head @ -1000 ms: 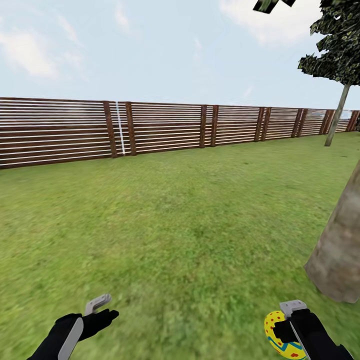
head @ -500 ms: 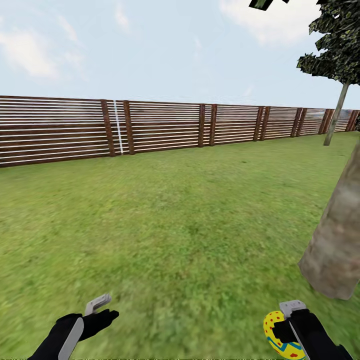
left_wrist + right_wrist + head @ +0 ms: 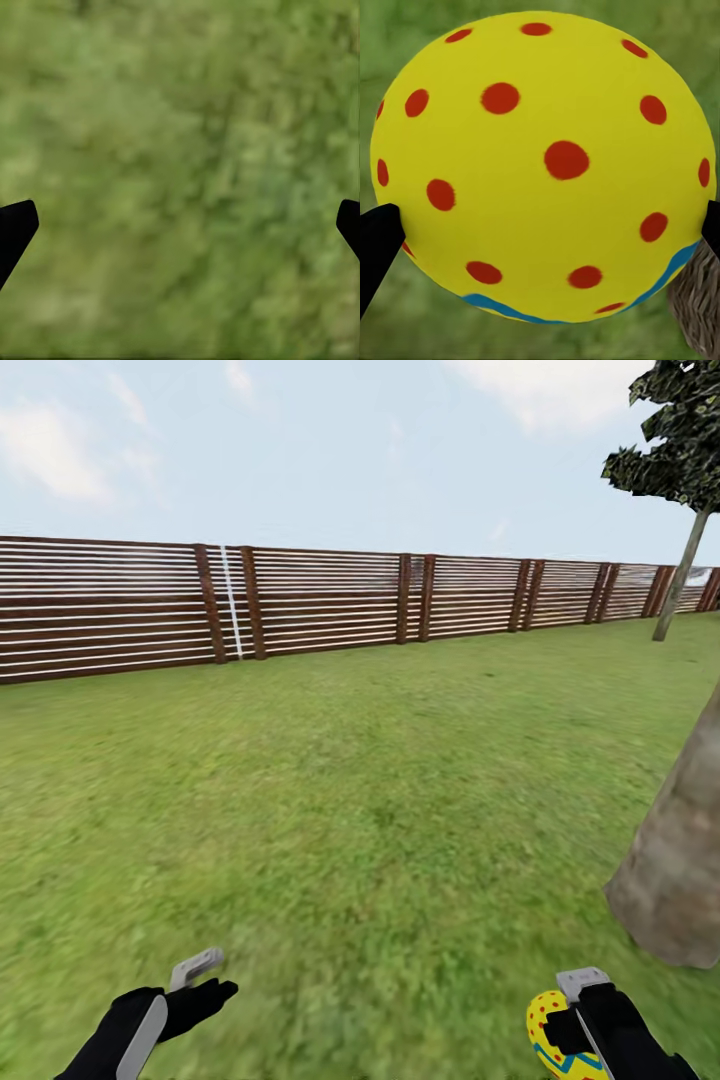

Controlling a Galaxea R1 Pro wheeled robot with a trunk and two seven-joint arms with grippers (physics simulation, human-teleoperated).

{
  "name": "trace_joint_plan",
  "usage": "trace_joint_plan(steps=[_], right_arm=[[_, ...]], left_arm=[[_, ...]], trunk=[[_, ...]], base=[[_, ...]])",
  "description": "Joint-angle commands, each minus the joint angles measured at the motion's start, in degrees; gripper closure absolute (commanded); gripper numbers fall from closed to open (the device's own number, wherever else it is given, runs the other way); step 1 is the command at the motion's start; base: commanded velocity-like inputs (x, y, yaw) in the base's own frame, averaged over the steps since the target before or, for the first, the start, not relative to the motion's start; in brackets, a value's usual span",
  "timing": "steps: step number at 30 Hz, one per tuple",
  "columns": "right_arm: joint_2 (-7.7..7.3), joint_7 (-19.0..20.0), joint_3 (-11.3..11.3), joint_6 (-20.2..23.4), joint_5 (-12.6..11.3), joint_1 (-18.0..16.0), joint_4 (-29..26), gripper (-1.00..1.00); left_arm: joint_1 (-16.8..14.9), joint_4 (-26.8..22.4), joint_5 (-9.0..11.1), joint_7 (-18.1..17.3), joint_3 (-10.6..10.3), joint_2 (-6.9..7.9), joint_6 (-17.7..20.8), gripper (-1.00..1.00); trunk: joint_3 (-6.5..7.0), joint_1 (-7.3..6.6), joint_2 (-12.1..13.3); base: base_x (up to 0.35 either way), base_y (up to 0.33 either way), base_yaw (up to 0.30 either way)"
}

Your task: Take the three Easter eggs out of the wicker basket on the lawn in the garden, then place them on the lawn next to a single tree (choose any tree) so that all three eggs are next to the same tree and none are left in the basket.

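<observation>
black arms, grey panels, black hands

I hold one Easter egg (image 3: 544, 169) between the fingers of my right gripper (image 3: 580, 1030), low over the lawn (image 3: 380, 790). It is yellow with red dots and a blue-green zigzag band (the band sits near its lower end in the head view). The tree (image 3: 680, 860), its thick pale grey-brown trunk leaning, rises from the grass just beside the egg.
</observation>
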Motion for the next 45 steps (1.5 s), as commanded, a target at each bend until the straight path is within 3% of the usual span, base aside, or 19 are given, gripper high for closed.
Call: trace_joint_plan(steps=[1, 5, 45], right_arm=[[0.01, 0.57, -0.08, 0.19, 0.60, -0.02, -0.07, 1.00], [0.01, 0.57, -0.08, 0.17, 0.65, -0.02, 0.00, 1.00], [0.01, 0.48, -0.08, 0.19, 0.73, -0.02, 0.02, 1.00]], left_arm=[[-0.03, -0.08, -0.01, -0.26, 0.21, -0.02, 0.33, -1.00], [-0.04, -0.09, -0.12, -0.33, 0.24, -0.02, 0.27, -1.00], [-0.03, -0.19, -0.08, -0.26, 0.24, -0.02, 0.24, -1.00]], trunk=[[-0.29, 0.01, -0.04], [-0.51, 0.04, -0.06], [-9.37, 1.07, -0.59]], base=[[0.004, 0.000, 0.000], [0.001, 0.000, 0.000], [0.000, 0.000, 0.000]])
